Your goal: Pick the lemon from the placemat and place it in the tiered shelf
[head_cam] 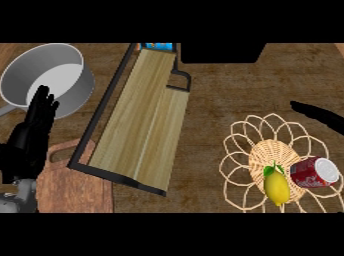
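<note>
The left hand rests open at the desk's left edge; the right hand, state unclear, should take the lemon clear of the can.

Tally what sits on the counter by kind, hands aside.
Lemon: 1
Red can: 1
Grey pot: 1
Woven placemat: 1
Tiered shelf: 1
Wooden cutting board: 1
Total: 6, leaving out unclear shapes at the top edge.

A: What's cut off?
B: The handle of the pot runs off the left edge; the left hand covers part of its rim.
A: And right?
B: The right hand is a dark shape, clipped by the edge.
</note>
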### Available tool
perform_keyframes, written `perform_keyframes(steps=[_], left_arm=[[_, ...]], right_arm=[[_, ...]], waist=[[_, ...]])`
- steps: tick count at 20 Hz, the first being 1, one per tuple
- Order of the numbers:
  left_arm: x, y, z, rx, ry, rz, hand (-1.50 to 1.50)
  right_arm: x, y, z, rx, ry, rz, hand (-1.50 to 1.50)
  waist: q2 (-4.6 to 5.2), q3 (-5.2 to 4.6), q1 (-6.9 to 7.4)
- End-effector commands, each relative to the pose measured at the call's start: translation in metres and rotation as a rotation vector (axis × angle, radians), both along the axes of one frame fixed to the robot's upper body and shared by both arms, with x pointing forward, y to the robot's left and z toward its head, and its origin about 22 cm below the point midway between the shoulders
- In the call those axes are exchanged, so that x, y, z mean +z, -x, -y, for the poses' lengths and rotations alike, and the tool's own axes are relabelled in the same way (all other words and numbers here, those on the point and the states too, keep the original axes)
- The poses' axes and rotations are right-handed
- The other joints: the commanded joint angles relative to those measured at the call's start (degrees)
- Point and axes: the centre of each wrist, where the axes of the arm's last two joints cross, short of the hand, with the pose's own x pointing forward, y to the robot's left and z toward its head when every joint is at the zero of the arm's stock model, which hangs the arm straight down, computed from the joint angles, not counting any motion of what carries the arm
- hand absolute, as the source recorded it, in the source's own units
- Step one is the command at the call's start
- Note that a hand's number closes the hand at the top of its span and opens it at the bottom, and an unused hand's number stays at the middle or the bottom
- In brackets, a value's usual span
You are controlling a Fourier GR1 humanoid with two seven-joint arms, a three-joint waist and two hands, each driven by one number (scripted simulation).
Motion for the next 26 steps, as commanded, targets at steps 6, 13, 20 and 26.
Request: perform_keyframes(steps=[6,13,20,26], left_arm=[[-0.002,-0.001,0.003,-0.016,-0.002,-0.001,0.0],[0.0,-0.003,0.014,-0.023,0.014,0.012,0.0],[-0.005,0.002,-0.005,-0.001,0.0,0.0,0.0],[0.012,-0.009,0.0,-0.005,0.019,-0.007,0.0]], right_arm=[[0.012,0.041,-0.065,-0.08,0.47,0.019,-1.5],[-0.021,0.022,-0.099,-0.11,0.637,0.002,-1.5],[-0.046,0.028,-0.095,-0.162,0.862,-0.046,-1.5],[-0.072,0.021,-0.079,-0.182,0.808,-0.049,-1.5]], waist=[[0.24,0.04,0.7],[0.44,0.15,1.12],[0.35,0.13,0.55],[0.38,0.22,0.35]])
